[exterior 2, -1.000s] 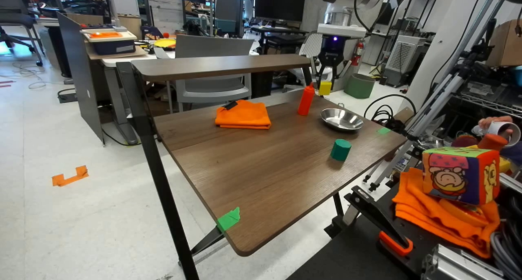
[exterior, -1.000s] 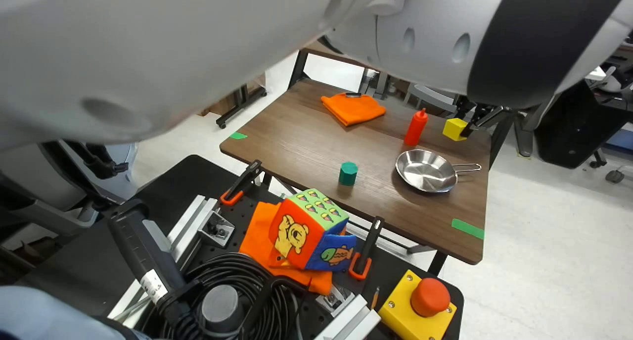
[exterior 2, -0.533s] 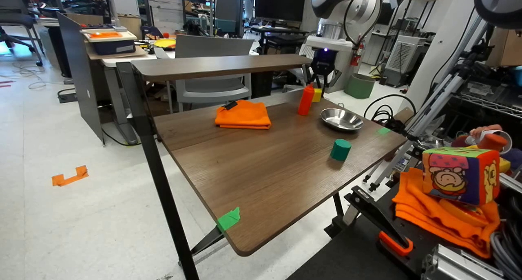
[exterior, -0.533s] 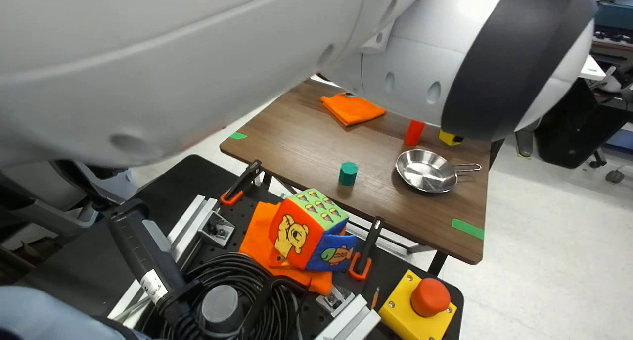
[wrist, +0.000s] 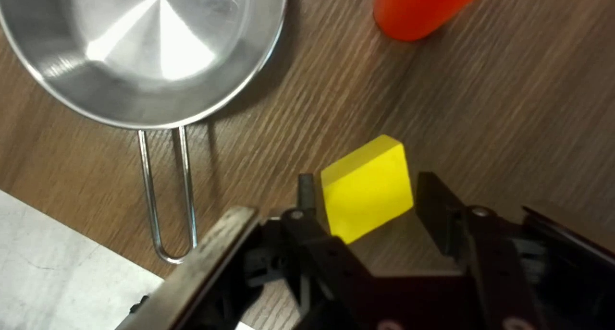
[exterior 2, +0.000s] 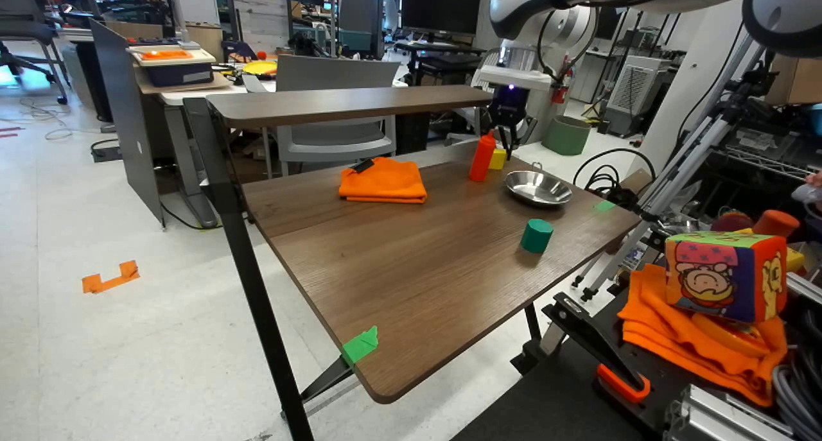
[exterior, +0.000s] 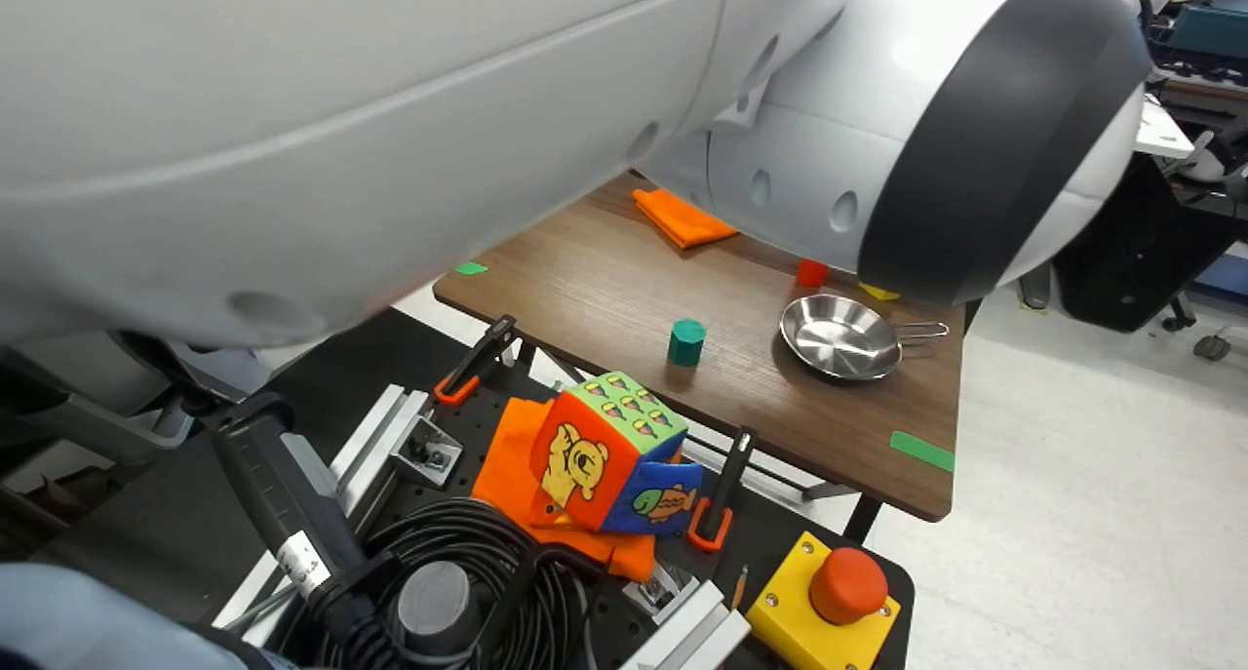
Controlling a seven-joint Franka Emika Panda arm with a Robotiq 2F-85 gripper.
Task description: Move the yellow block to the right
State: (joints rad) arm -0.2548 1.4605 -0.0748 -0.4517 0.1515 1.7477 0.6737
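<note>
The yellow block sits between the fingers of my gripper, each just beside it; whether I grasp it or have released it, I cannot tell. A second ago it hung higher; now it is at or just above the tabletop, near the red bottle. In the wrist view the steel pan is upper left and the tabletop's edge lower left, while its surface stretches off to the right.
</note>
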